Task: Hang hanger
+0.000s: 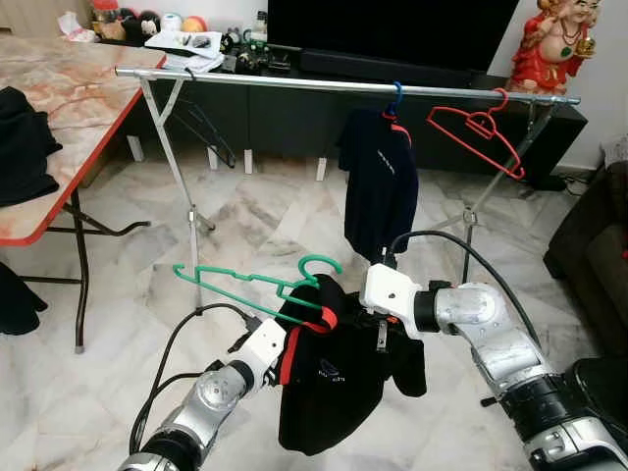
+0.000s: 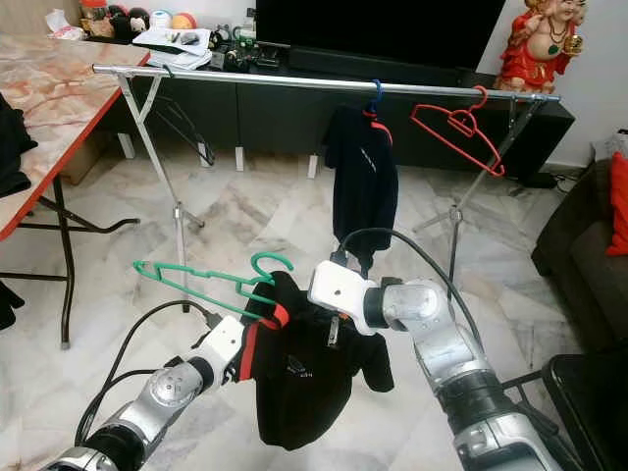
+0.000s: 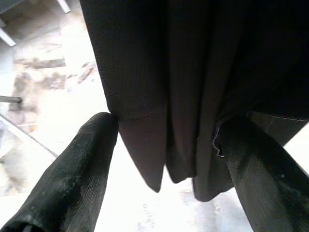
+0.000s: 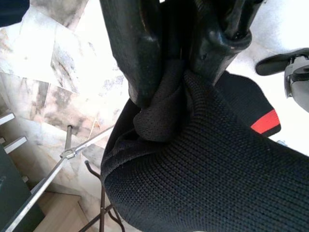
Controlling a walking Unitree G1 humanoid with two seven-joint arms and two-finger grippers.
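**A:** Status? Biggest things first.

**B:** Marble floor (image 1: 275, 226), with the bench (image 1: 69, 108) to my left: marble-pattern top, red edge, dark cloth lying on it. A silver clothes rail (image 1: 343, 85) runs across in front of me. On it: a dark empty hanger (image 1: 201, 128) near the left end, a navy shirt on a blue hanger (image 1: 381, 182) around the middle, and a red hanger (image 1: 478, 132), empty and tilted, near the right end. TV cabinet (image 1: 285, 108) behind the rail, sofa arm (image 1: 589, 245) at far right.

**A:** Task item?

**B:** Green hanger (image 1: 257, 284) is low in front of me, well short of the rail and not hooked on anything. A black shirt with red trim (image 1: 329, 378) hangs from it between my two arms.

**A:** Left tool?

**B:** Left tool (image 3: 164, 145) is up against the shirt's left side, by the red trim. Wrist view: both fingers (image 3: 72, 174) spread apart, fabric hanging between them. One fingertip touches the cloth edge, but the fingers aren't clamped. Calling it released.

**A:** Right tool?

**B:** Right tool (image 4: 174, 72) is at the shirt's right shoulder, just under the hanger hook. Fingers pinched tight on a bunched fold of black fabric. Clenched on the shirt.

**A:** Containers?

**B:** Small items on the cabinet top, too small to tell apart.
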